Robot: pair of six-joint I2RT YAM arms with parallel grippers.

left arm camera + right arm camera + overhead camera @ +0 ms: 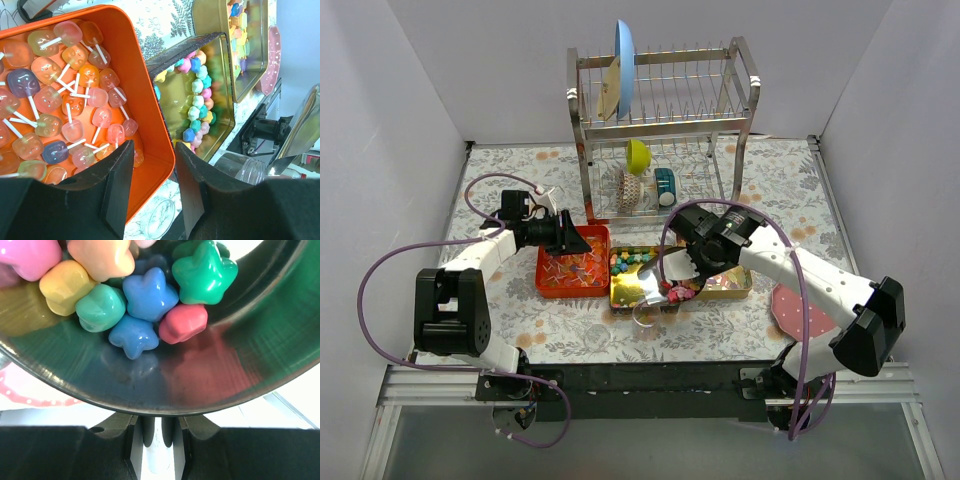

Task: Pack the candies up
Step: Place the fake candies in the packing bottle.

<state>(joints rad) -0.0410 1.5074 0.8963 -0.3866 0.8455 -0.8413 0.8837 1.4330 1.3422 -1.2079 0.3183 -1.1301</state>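
Above right gripper (156, 439), candies (149, 293) in scoop (235, 370).

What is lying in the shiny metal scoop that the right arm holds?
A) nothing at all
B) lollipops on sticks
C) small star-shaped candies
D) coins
C: the right wrist view shows the metal scoop, held by the right gripper, carrying star-shaped candies in blue, green, pink and yellow.

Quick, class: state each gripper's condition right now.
Left gripper: part open above the orange tin.
Right gripper: shut on the metal scoop of candies.
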